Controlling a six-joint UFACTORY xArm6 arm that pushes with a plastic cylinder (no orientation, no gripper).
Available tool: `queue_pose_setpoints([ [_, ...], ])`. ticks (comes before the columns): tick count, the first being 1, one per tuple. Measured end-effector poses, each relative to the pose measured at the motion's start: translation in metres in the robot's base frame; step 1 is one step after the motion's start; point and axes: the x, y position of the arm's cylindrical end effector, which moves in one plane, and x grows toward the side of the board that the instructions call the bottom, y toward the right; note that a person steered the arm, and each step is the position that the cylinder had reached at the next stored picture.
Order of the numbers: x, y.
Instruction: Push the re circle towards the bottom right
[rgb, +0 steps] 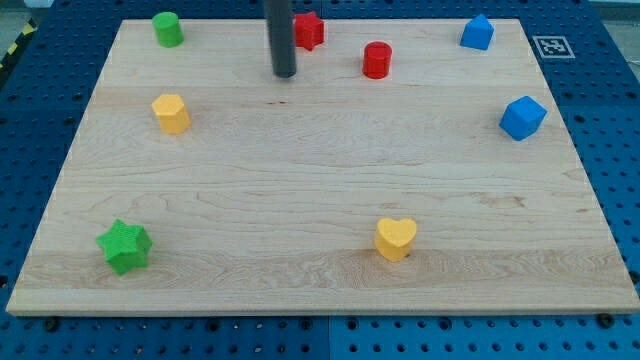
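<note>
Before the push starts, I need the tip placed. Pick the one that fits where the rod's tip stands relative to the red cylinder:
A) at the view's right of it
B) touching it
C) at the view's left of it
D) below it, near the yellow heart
C: my tip stands at the view's left of the red cylinder, with bare board between them.

1. No words, brand names or numbers readable anywhere in the view.
2. One sign only: a square black-and-white coded marker (552, 46), printed on a white patch at the view's top right, just off the corner of the wooden table (330, 180), lying on the blue pegboard (610, 150). Pattern too small to decode.
3. A strip of yellow-and-black hazard striping (12, 48) at the view's top left edge; no lettering on it.
4. Blocks and the table surface carry no markings.
</note>
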Motion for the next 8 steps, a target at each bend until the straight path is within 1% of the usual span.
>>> queue_pose_setpoints([
  [2, -0.008, 0.091],
  [3, -0.018, 0.113],
  [5, -0.038, 0.136],
  [6, -0.039, 0.152],
  [8, -0.036, 0.155],
])
